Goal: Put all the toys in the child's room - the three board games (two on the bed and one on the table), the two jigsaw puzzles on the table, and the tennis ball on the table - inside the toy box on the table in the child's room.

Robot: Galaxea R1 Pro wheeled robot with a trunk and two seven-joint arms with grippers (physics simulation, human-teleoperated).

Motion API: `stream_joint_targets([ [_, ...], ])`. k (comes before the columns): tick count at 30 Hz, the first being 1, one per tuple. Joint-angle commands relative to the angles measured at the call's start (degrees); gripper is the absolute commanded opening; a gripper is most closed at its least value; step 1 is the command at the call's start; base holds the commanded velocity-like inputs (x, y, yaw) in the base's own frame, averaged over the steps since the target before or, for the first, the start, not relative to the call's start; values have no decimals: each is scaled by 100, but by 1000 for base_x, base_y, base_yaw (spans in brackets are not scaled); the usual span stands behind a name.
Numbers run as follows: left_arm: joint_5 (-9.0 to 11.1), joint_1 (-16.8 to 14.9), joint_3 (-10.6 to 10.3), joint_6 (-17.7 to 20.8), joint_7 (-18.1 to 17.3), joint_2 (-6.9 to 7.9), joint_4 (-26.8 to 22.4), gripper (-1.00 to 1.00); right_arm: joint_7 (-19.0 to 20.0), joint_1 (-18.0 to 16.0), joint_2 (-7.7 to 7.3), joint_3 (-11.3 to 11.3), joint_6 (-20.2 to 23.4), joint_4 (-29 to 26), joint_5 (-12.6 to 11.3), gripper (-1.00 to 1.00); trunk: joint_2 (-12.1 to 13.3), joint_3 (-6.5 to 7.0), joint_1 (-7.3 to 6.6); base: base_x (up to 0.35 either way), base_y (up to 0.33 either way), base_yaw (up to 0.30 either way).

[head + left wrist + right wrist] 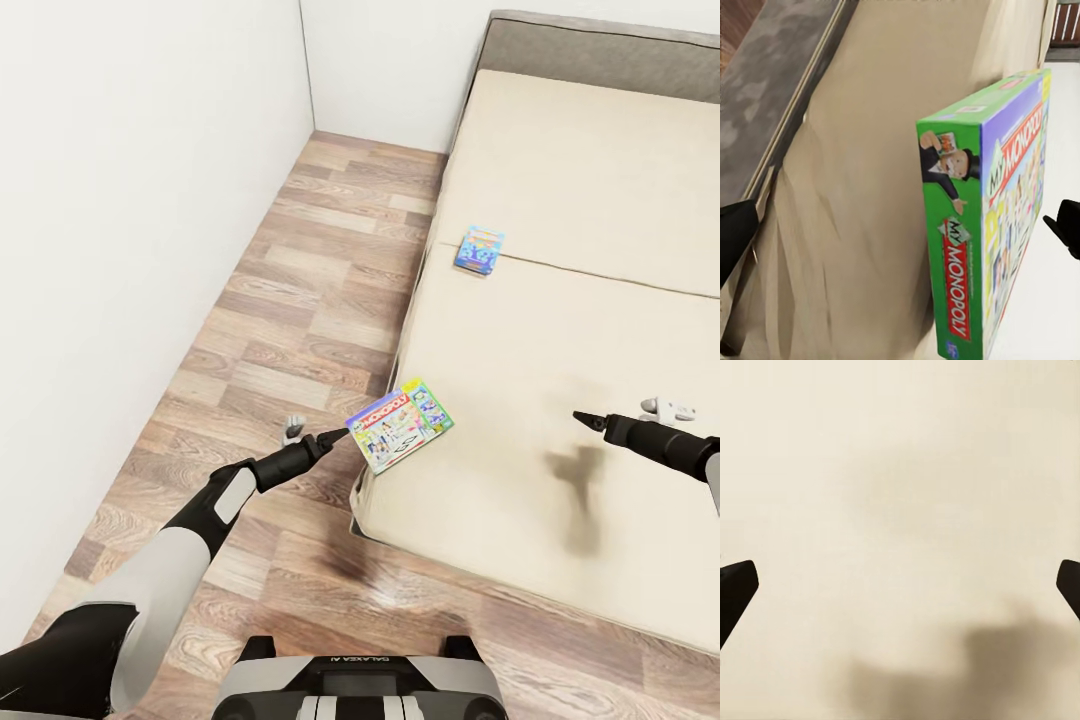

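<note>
Left gripper (335,434), jaws spread, meets the Monopoly box (400,424) at the bed's (560,180) near-left corner; a shallow bite may tip it to the floor (300,300). Right gripper (583,417), jaws spread, hovers over mattress. Blue box (479,249) lies farther along the left edge.

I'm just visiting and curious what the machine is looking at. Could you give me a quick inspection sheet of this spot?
Surface: beige bed, bare mattress with a seam across it.
Job's things: Monopoly board game at the bed's near corner, next to the left end effector; smaller blue board game farther up the bed near its edge.
Clutter: nothing seen.
End effectors: left end effector open, fingers either side of the Monopoly box; right end effector open over bare mattress, holding nothing.
Cables: nothing seen.
Surroundings: wood-plank floor, white walls.
</note>
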Motion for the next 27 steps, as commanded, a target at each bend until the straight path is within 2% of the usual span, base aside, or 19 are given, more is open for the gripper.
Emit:
stream_joint_targets([
  [1, 38, -2, 2, 49, -2, 0, 0, 100, 27, -3, 0, -9, 31, -2, 7, 100, -2, -2, 0, 0, 0, -14],
  [16, 34, -4, 12, 49, 7, 13, 7, 100, 27, 117, 15, -4, 31, -141, 4, 100, -2, -2, 0, 0, 0, -7],
  [27, 32, -8, 12, 49, 10, 15, 10, 100, 28, 133, 16, -2, 31, -167, 4, 100, -2, -2, 0, 0, 0, -173],
])
